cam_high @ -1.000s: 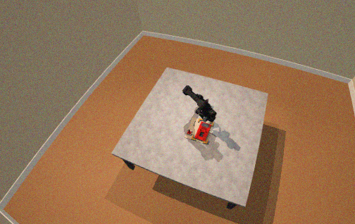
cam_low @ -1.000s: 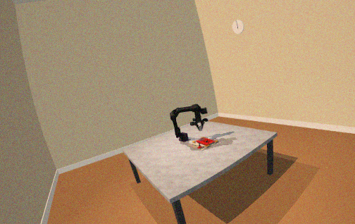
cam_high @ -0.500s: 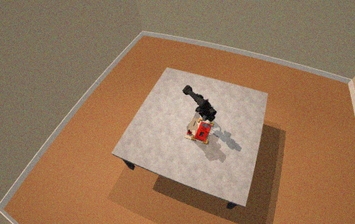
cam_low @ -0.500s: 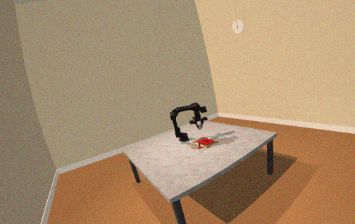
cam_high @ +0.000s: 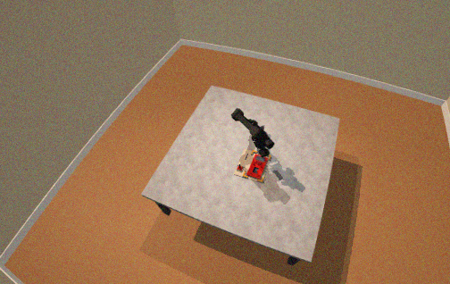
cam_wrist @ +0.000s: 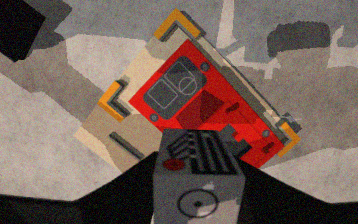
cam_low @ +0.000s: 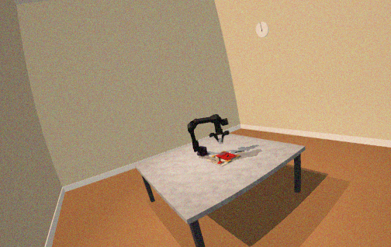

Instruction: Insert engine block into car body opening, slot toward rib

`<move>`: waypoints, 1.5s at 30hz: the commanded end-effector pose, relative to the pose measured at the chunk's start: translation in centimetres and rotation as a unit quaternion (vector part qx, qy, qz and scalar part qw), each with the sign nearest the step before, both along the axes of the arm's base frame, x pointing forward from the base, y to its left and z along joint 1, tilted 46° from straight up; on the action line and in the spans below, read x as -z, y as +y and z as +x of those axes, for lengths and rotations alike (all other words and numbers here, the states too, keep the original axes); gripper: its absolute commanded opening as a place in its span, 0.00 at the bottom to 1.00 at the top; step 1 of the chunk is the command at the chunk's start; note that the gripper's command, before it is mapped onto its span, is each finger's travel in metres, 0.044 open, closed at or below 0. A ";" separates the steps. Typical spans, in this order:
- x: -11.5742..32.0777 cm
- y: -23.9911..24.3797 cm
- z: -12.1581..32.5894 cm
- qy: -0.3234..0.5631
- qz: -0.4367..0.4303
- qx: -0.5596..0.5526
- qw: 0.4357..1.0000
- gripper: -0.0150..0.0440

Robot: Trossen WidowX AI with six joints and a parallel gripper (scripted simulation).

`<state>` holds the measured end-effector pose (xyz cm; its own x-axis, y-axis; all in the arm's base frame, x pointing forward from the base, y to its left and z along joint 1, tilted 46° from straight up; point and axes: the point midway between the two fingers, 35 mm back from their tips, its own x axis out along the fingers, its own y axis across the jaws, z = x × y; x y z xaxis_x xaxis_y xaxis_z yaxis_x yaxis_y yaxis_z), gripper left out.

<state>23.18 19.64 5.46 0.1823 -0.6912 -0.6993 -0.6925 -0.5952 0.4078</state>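
Note:
The engine block [cam_wrist: 198, 202] [cam_low: 220, 140] is a grey box with black slots and a red round spot on its top and a circle on its side. My gripper [cam_wrist: 191, 159] [cam_low: 219, 138] is shut on it and holds it well above the table. The red car body [cam_wrist: 220, 85] [cam_high: 261, 164] [cam_low: 225, 155] lies flat, with a dark windowed panel at one end. Its dark stepped opening [cam_wrist: 237, 141] [cam_high: 255, 170] shows just beyond the block in the wrist view, partly hidden by it. The rib cannot be made out.
The car body lies on a beige board [cam_wrist: 92, 127] [cam_high: 245, 157] with orange corner brackets [cam_wrist: 179, 19] and a dark slot [cam_wrist: 126, 145]. A small red and black part [cam_high: 239, 167] sits on the board's other side. Arm shadows cross the table [cam_high: 196, 165] [cam_low: 171, 179].

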 end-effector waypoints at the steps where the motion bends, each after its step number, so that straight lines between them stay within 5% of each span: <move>1: 0.2 -0.1 0.1 -0.043 0.010 0.042 0.998 0.25; 22: 0.8 -0.5 0.4 -0.256 0.066 0.260 0.929 0.25; 45: 1.5 -1.0 0.7 -0.460 0.119 0.468 0.745 0.25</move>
<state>23.74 18.71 4.14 0.1739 -0.6927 -0.7000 -0.8240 0.2869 -0.4886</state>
